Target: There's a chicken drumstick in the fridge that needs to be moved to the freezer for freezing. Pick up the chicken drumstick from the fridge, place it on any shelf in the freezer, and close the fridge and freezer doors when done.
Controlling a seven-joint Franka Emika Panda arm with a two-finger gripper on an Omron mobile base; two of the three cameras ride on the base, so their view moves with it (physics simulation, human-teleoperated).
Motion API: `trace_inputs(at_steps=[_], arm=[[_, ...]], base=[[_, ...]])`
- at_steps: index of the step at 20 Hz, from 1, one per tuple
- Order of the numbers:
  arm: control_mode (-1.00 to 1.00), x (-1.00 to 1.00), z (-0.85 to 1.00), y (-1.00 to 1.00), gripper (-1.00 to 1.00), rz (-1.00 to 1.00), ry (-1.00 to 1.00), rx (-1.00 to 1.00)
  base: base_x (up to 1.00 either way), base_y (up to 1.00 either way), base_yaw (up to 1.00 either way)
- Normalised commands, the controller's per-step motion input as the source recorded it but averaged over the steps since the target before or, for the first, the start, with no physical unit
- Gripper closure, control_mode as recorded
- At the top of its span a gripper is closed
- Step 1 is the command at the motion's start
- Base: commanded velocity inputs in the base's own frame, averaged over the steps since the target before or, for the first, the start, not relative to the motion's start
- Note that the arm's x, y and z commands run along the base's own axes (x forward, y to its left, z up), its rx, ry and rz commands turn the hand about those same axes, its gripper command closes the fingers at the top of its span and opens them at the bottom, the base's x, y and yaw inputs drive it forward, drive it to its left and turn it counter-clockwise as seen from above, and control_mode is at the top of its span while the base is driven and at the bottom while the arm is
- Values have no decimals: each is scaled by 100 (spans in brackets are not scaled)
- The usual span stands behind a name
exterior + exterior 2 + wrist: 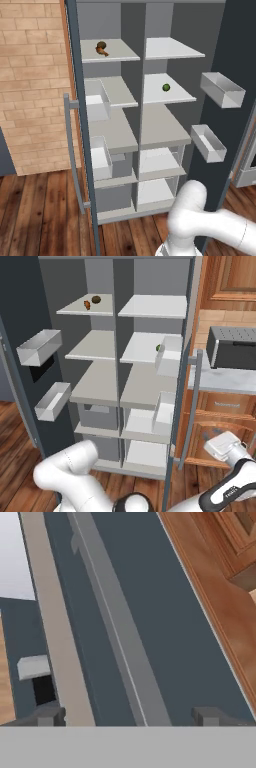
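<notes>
A: Where is the tiny orange-brown chicken drumstick [105,52]?

B: On the top flat light grey slab shelf [122,54] of the narrower left-hand freezer half [107,135], just beside a dark brown round lump [101,46]. From the right base view the same pair sits toward the back of that top shelf.

A: And the wider right-hand fridge half [165,125]?

B: A small green ball [166,87] lies on its second shelf down. Both tall dark slate-grey doors [22,381] stand open, with white box-like bins [222,90] hanging on their inner faces.

A: The two-finger end effector [127,716]?

B: Released: in the hand view its two dark fingertips [48,716] stand well apart, with nothing between them. They face the outside of the fridge door, and its long grey vertical bar handle [117,632] runs up between them. In the right base view the hand sits low at the right, near that door's outer side, before the wooden cabinets [220,406].
</notes>
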Motion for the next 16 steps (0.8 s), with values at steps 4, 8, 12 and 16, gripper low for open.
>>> trace_inputs(at_steps=[4, 8, 12, 16], arm=[[-100, 38, -30, 0, -100, 12, -13, 0], [-100, 42, -13, 0, -100, 8, -4, 0], [-100, 47, -8, 0, -100, 7, 0, 0], [-100, 50, -14, 4, -100, 3, 0, 0]], base=[[0, 0, 0], [0, 0, 0], [0, 0, 0], [0, 0, 0]])
